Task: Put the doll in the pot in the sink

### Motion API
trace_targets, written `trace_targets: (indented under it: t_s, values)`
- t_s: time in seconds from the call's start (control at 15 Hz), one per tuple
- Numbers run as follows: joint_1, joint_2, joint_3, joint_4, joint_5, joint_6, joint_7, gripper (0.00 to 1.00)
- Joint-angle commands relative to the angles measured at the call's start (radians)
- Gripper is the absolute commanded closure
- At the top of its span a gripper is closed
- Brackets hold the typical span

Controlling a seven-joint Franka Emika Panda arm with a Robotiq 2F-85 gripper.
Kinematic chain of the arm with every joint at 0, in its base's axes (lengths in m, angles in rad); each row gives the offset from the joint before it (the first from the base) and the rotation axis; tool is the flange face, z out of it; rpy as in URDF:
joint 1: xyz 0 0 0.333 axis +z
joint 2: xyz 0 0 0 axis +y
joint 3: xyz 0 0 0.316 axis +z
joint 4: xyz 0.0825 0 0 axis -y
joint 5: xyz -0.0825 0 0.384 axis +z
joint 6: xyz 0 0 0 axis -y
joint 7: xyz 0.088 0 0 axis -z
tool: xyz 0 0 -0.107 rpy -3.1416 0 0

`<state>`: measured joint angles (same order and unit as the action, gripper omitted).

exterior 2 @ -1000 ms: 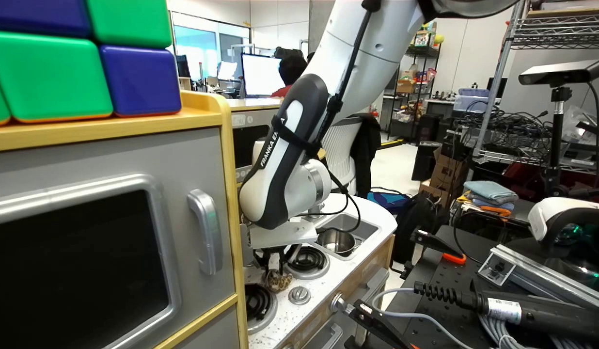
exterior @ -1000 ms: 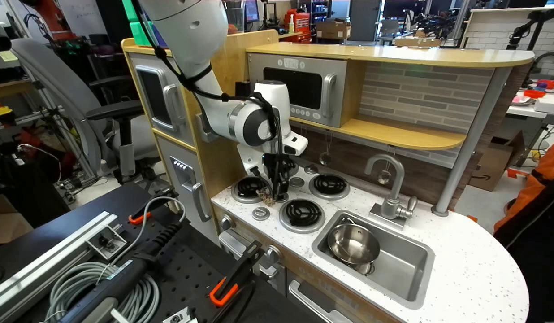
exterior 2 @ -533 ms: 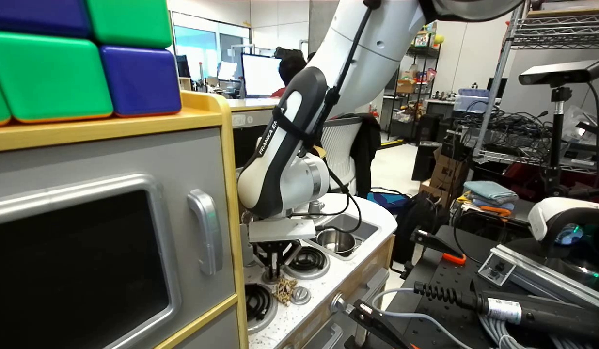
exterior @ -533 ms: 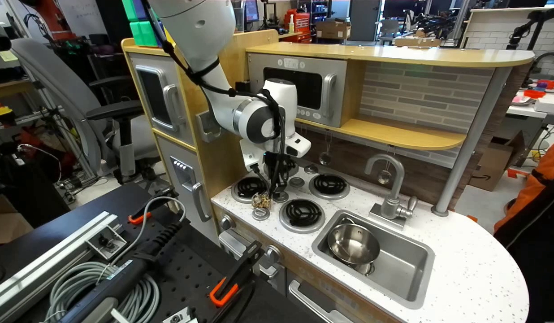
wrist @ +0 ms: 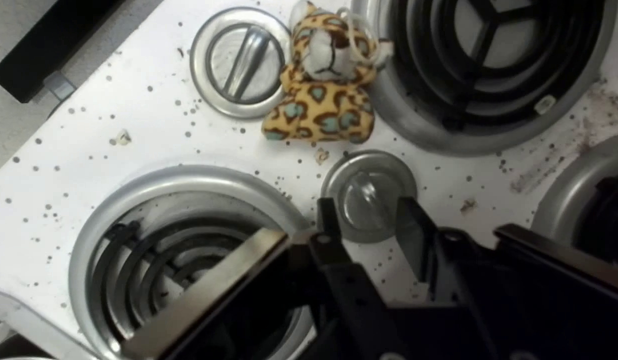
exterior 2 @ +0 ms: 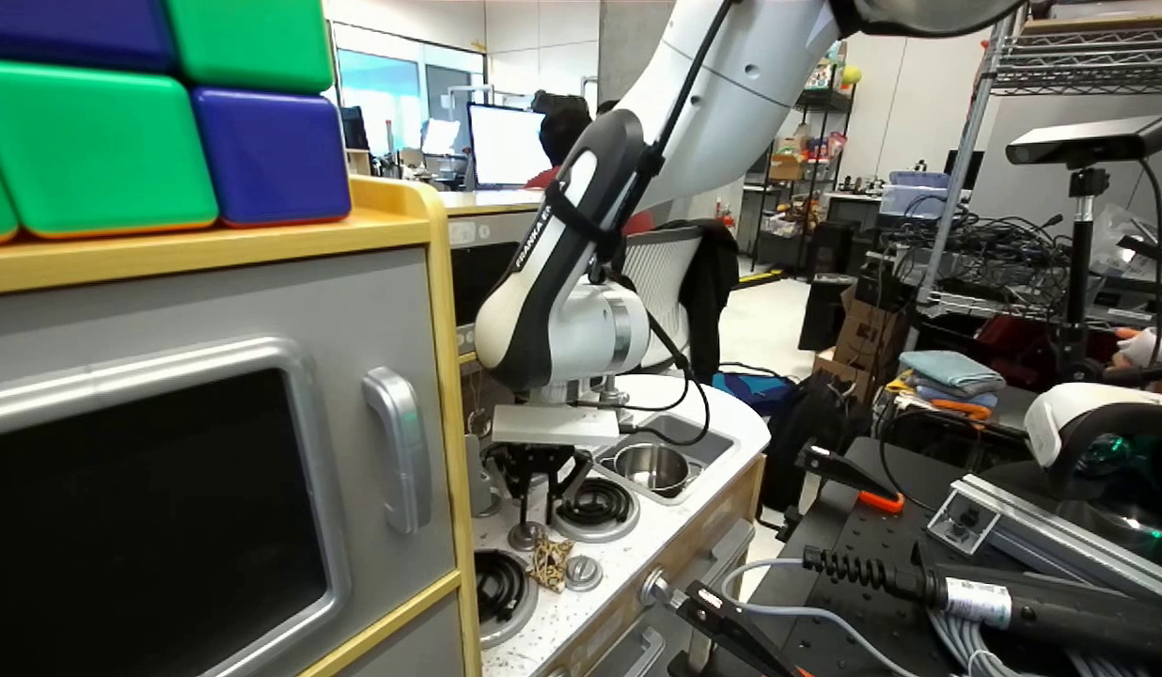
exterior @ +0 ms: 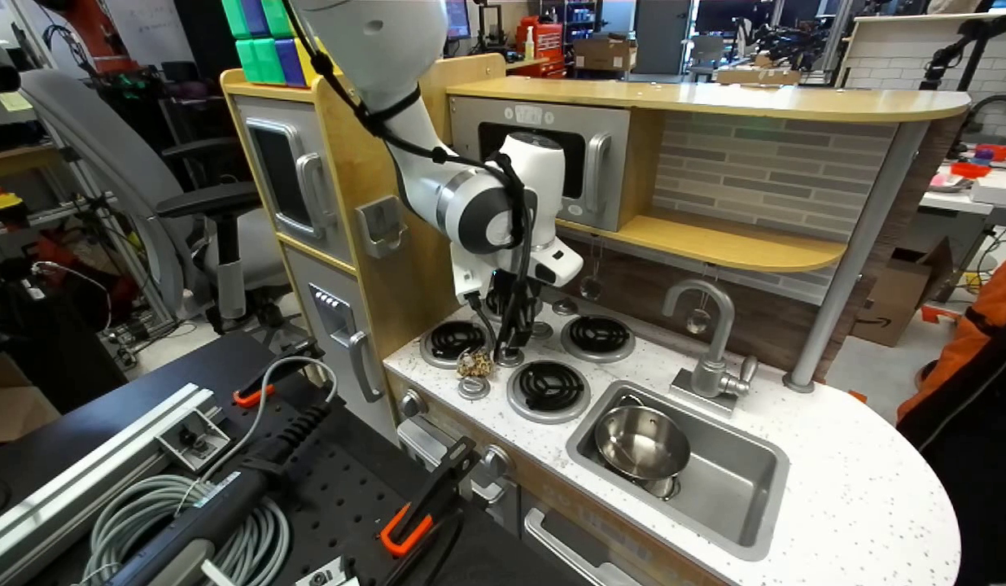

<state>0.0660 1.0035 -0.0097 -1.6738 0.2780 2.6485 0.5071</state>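
Robotiq gripper (wrist: 367, 210): black fingers (wrist: 329, 218) parted, nothing held, poised above the speckled countertop (wrist: 149, 120); how much wider they can go I cannot tell. Just ahead of the fingertips, as the wrist view looks, the plush leopard (wrist: 323, 102) lies face up, lower body toward the gripper, head farther off with a pale cord loop. Picking it up is, I judge, the step in hand. To do it well, travel forward high enough to clear the belly, stop squarely over the waist, then lower straight so one finger comes down each side. The spread lower body looks wide for this gap, so opening further, or taking the narrower part under the chin, should pinch more surely than the loop.

Keep the descent tidy: a steel stove dial (wrist: 241, 62) sits ahead and left, close beside the plush, and a coil burner (wrist: 484, 70) ahead and right, near one ear; whether either touches is unclear. A second dial (wrist: 369, 195) shows in line with the fingertips.

Off to the gripper's left and behind, past the nearer coil burner (wrist: 159, 245), the steel pot (exterior: 643, 452) stands in the sink (exterior: 735, 496); for that leg, lift high and approach short of the curved faucet (exterior: 721, 330).
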Motion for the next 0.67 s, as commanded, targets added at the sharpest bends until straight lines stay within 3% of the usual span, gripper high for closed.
trace_targets:
  t_s: [0.0, 0.27, 0.6]
  values:
    - [-0.038, -0.163, 0.027, -0.154, 0.035, -0.002, -0.065, 0.32]
    - [-0.071, -0.254, 0.077, -0.220, 0.045, -0.057, -0.140, 0.02]
    - [-0.061, -0.220, 0.105, -0.176, 0.085, -0.132, -0.138, 0.00]
